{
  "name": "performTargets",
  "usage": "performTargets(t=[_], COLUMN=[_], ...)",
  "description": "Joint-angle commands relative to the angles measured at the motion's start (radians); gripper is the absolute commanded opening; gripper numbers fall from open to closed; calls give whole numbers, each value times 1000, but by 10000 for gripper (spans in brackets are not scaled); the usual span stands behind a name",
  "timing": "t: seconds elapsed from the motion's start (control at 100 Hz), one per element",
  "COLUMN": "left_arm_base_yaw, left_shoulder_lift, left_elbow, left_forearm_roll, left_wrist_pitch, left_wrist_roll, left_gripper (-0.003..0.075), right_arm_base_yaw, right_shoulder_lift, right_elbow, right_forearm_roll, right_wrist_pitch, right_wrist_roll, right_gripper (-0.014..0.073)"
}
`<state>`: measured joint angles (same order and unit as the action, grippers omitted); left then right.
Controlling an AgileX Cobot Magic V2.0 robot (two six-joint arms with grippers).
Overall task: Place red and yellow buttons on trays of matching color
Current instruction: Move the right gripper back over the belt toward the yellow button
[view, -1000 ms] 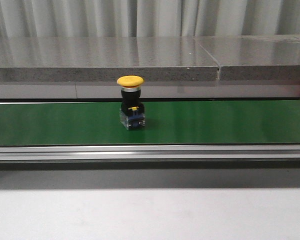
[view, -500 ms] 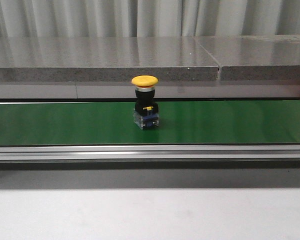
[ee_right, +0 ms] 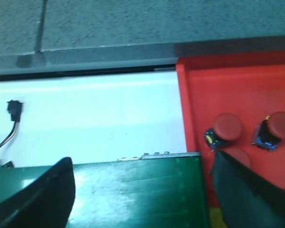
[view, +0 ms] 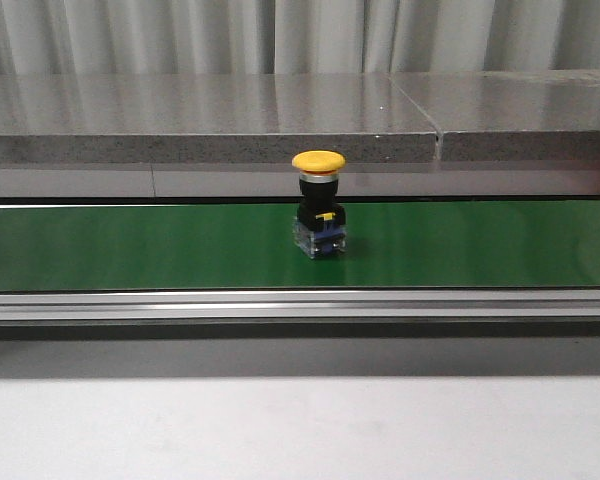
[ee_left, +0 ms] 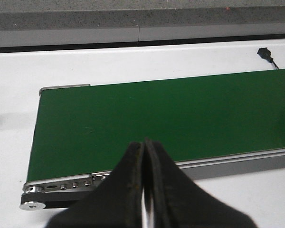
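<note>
A yellow button (view: 319, 205) with a black body and clear base stands upright on the green belt (view: 130, 245), a little right of centre in the front view. Neither gripper shows in that view. My left gripper (ee_left: 145, 142) is shut with nothing in it and hangs over the near edge of the belt's left end (ee_left: 133, 118). My right gripper (ee_right: 141, 164) is open and empty above the belt's right end (ee_right: 147, 190). Beside that end lies the red tray (ee_right: 237, 90), holding red buttons (ee_right: 226, 127) (ee_right: 280, 124). A sliver of yellow (ee_right: 217, 216) shows beside the belt's end, below the red tray.
A grey stone ledge (view: 210, 120) runs behind the belt, and an aluminium rail (view: 300, 303) runs along its front. A small black connector on a cable (ee_left: 265, 53) lies on the white table behind the belt and shows in the right wrist view too (ee_right: 13, 110).
The yellow button has travelled to the right along the belt, staying upright. No gripper shows in the earlier frames.
</note>
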<state>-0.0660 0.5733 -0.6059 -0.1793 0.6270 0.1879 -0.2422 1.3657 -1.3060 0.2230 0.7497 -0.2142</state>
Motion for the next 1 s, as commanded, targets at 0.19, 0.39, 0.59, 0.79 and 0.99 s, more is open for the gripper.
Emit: performTargets(t=[0.19, 0.39, 0.59, 0.79, 0.99], left_arm_base_yaw=[-7, -7, -7, -7, -7], left_shoulder_lift=[0, 0, 0, 0, 0], left_elbow=[-29, -29, -29, -29, -29], left_forearm_roll=[-14, -14, -14, -14, -14], left_wrist_pitch=[-66, -66, -66, -66, -66], left_wrist_roll=[3, 3, 3, 3, 3], left_gripper=[-21, -21, -21, -21, -21], right_arm_base_yaw=[134, 224, 313, 410, 503], right_shoulder_lift=[-100, -102, -96, -44, 30], right_elbow=[-12, -12, -12, -12, -15], right_forearm_roll=[-11, -11, -11, -11, -11], right_wrist_pitch=[115, 200, 243, 271, 270], right_wrist_roll=[-11, -11, -23, -67, -101], right_gripper=[594, 594, 594, 594, 594])
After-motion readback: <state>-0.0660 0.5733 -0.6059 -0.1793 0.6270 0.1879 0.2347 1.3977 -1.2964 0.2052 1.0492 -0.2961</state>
